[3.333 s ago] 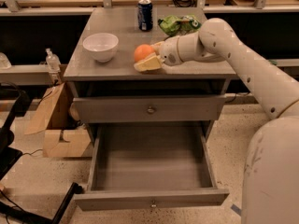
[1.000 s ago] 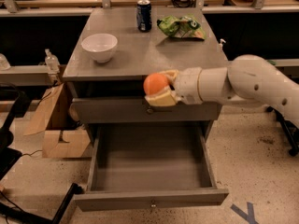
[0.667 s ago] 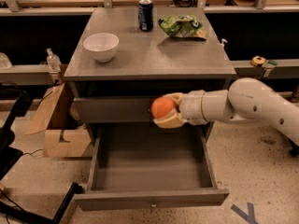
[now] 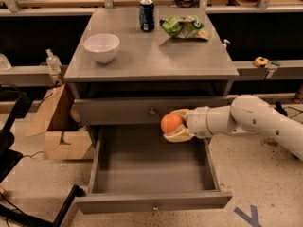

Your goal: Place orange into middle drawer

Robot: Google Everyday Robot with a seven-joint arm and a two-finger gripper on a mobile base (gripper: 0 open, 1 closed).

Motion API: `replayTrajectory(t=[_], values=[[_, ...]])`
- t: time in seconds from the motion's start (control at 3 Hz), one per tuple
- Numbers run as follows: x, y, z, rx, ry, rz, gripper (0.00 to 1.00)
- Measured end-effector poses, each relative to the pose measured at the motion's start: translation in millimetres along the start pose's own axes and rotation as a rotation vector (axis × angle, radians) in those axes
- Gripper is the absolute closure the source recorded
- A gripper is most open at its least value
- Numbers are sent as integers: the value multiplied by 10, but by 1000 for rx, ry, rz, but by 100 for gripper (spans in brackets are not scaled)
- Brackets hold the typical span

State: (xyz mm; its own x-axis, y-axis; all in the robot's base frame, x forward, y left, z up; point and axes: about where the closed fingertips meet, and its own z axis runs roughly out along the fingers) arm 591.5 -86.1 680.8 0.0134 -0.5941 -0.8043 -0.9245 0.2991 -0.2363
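Camera view: the gripper (image 4: 177, 125) is clamped around the orange (image 4: 170, 123) and holds it above the rear right part of the middle drawer (image 4: 147, 171), which stands open. Step in hand, by judgement: carrying over the drawer. Next move calls for lowering toward the drawer floor, then parting the jaws.

From where I stand, the gripper (image 4: 174, 125) hangs over the back right of the middle drawer (image 4: 142, 167), clamped on the orange (image 4: 169, 122). Its fingers cover the fruit's right side. The drawer floor and wall straight behind it are hidden. The arm (image 4: 258, 122) trailing from it runs off the right edge. Far above it, the label on the can (image 4: 147, 14) is too blurred to read.
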Motion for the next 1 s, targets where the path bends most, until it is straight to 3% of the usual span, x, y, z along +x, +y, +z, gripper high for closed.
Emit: replayTrajectory(t=[0.33, 0.67, 1.0], values=[[301, 94, 377, -42, 15, 2, 100], [907, 299, 945, -125, 41, 15, 100], [1493, 469, 1292, -183, 69, 32, 100]])
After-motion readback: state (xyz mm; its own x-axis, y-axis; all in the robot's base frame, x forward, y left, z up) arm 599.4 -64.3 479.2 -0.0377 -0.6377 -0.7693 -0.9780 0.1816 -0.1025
